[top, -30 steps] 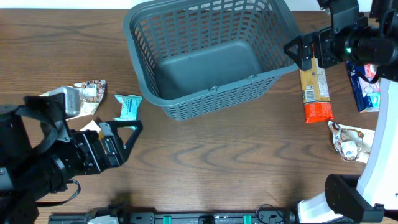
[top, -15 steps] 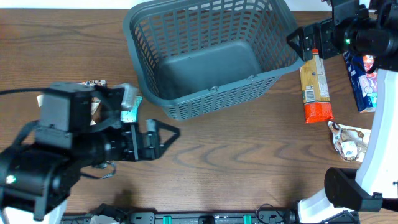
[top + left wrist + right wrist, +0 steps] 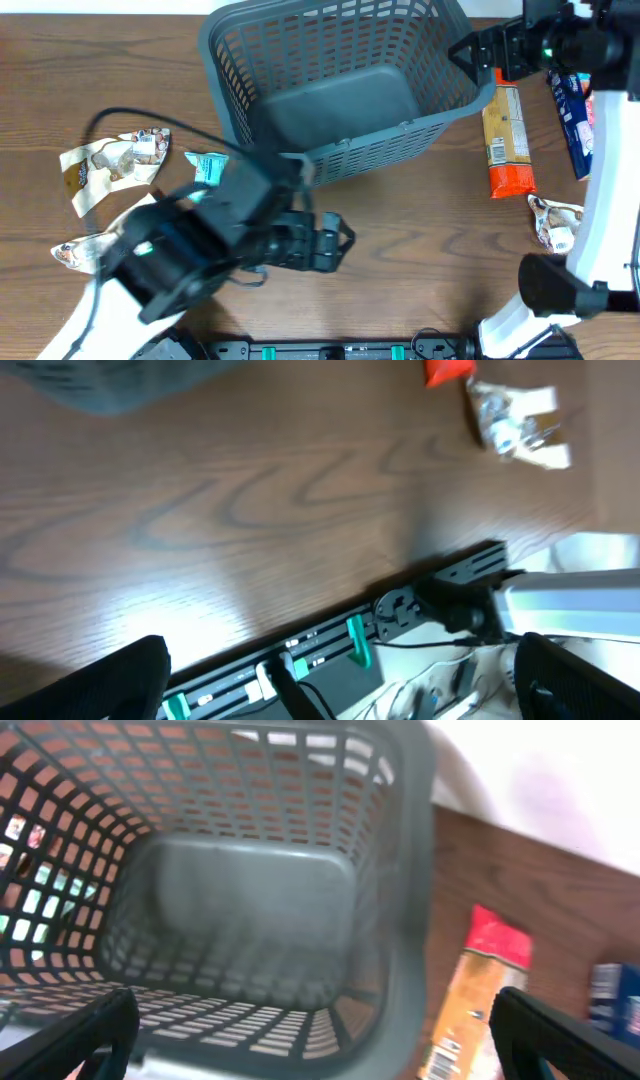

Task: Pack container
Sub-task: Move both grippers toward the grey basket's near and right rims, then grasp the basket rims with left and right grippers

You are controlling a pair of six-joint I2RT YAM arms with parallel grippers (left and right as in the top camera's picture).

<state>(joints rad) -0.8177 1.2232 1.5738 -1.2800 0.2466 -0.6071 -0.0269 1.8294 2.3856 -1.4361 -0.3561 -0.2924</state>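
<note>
The dark grey slotted container [image 3: 372, 155] stands at the back middle of the table and is empty; the right wrist view looks down into it [image 3: 250, 910]. My right gripper [image 3: 474, 60] is open and empty, hovering at the container's right rim [image 3: 320, 1042]. An orange and yellow packet [image 3: 505, 140] lies just right of the container [image 3: 478, 990]. My left gripper [image 3: 338, 243] is open and empty above the bare wood in front of the container, near the front edge [image 3: 340, 690].
A blue packet [image 3: 576, 120] and a white-brown packet [image 3: 556, 225] lie at the right [image 3: 515, 418]. A teal packet [image 3: 206, 168] and two brown-white packets [image 3: 110, 165] [image 3: 75, 252] lie at the left. A black rail with green clips [image 3: 330, 650] runs along the table's front edge.
My left arm has swung from the far left to the table's front middle, jaws open. My right gripper has moved slightly toward the back along the container's rim.
</note>
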